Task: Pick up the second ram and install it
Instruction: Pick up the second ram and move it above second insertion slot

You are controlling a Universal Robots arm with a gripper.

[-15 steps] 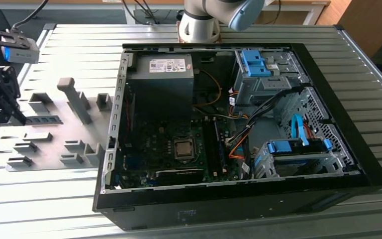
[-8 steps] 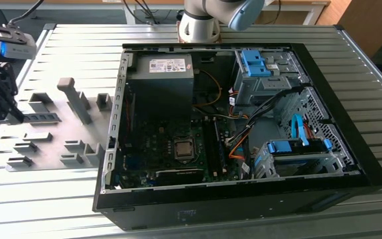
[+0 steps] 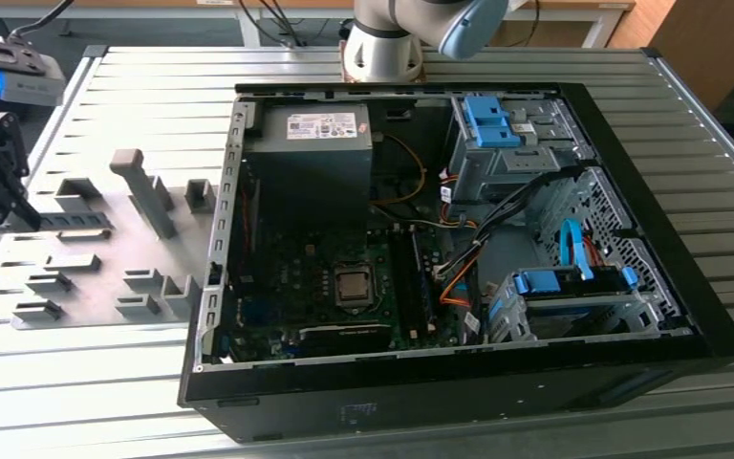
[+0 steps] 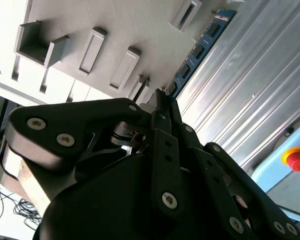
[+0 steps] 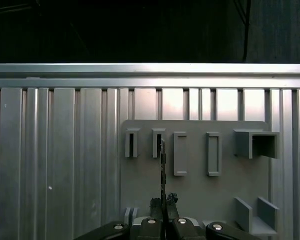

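The second ram point(image 4: 197, 52) is a thin blue-teal board with small dark chips, held over the grey holder plate point(image 4: 140, 25). In the first wrist view the second ram point(image 5: 162, 167) appears edge-on, running up from my fingertips past a slotted holder block point(image 5: 158, 143). My gripper point(image 5: 163, 201) is shut on its near end, one finger on each face. In the exterior view my gripper point(image 3: 16, 218) stands at the far left over the plate, with the second ram point(image 3: 76, 223) reaching out from it low over the plate point(image 3: 99, 268).
An open computer case point(image 3: 469, 368) lies on the slatted metal table point(image 3: 699, 143), with memory slots point(image 3: 412, 277) beside the processor socket point(image 3: 352, 284). Grey holder blocks point(image 3: 150, 191) stand on the plate. A red stop button point(image 4: 298, 159) sits off the table edge.
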